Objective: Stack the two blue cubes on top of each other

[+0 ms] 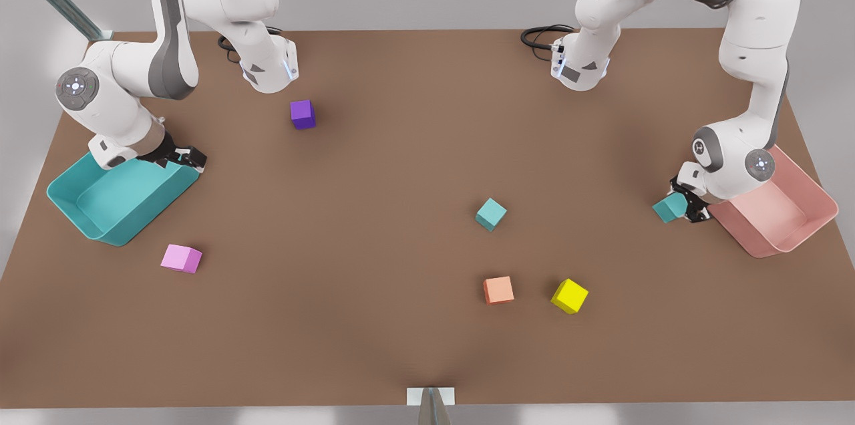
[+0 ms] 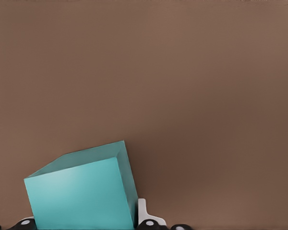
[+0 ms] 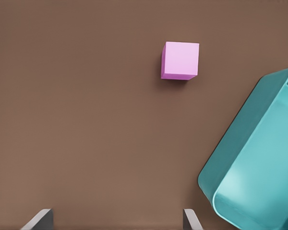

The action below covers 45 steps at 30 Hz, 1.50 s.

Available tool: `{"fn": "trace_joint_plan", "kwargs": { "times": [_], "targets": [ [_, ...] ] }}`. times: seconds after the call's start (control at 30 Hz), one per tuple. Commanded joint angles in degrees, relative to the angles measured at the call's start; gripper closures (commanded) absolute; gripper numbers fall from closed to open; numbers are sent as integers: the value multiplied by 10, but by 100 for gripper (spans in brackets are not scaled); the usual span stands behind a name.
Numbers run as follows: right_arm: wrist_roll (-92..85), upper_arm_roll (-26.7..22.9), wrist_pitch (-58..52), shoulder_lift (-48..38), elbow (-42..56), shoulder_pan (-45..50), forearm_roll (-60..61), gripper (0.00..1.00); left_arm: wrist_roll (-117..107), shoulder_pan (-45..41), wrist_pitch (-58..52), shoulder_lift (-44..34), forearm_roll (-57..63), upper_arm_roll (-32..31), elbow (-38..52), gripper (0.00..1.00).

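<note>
Clamped on one teal cube [image 1: 669,208], the left tool [image 1: 682,206] is seen at the front view's right, just beside the near corner of the pink bin [image 1: 805,201]; in the left wrist view the same cube [image 2: 81,189] is held tilted between the dark fingers, with bare brown counter [image 2: 182,86] spread beyond it. Whether the held cube touches the counter cannot be told. The second teal cube [image 1: 491,214] is found lying free on the counter [image 1: 401,211], well apart from the held one, toward the middle of the surface. Nearer the front edge, a salmon-orange cube [image 1: 498,290] and a yellow cube [image 1: 569,295] are placed near each other without touching. A dark purple cube [image 1: 302,113] is set toward the far side, close to the base of one arm. The right tool [image 1: 182,156] is positioned at the front view's left, over the rim of the teal bin [image 1: 87,208], with its fingers spread apart and nothing between them; in the right wrist view the two grey fingertips [image 3: 38,221] are shown well separated above the bare counter, with a corner of the teal bin [image 3: 259,163] to one side and a pink cube [image 3: 180,60] farther off. In the front view that pink cube [image 1: 181,258] is seen lying just beyond the teal bin's near corner.
</note>
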Motion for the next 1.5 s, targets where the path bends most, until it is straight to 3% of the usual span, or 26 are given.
{"fn": "trace_joint_plan", "kwargs": {
  "times": [0.0, 0.1, 0.3, 0.53, 0.67, 0.8, 1.03, 1.47],
  "targets": [
    [-9, 0, 0, -1, 0, 0, 0, 0, -20, -1, -29, -13, -1, -2, 0, 41],
    [-9, 0, 1, 0, 0, 0, 0, 0, -74, -1, -88, -46, 0, -32, 11, 41],
    [-9, 0, 1, 0, 1, 2, 1, 0, -314, -1, -185, -53, -1, -167, 74, 41],
    [-8, 0, 1, 0, 0, 2, 1, 0, -784, -25, -212, -53, 5, -383, 88, 41],
    [-6, 0, 2, 8, 1, 0, 1, 0, -1011, -152, -190, -67, 8, -383, 86, 41],
    [-6, 0, 1, 7, 1, 0, 1, 0, -1158, -215, -152, -42, 66, -381, 84, 41],
    [-6, 0, 1, 8, 1, 0, 1, 0, -1281, -246, -107, 55, 207, -375, 115, 41],
    [-6, 1, 0, 7, 1, 1, 1, 0, -1297, -243, -115, 53, 268, -357, 124, 41]
  ]
}}
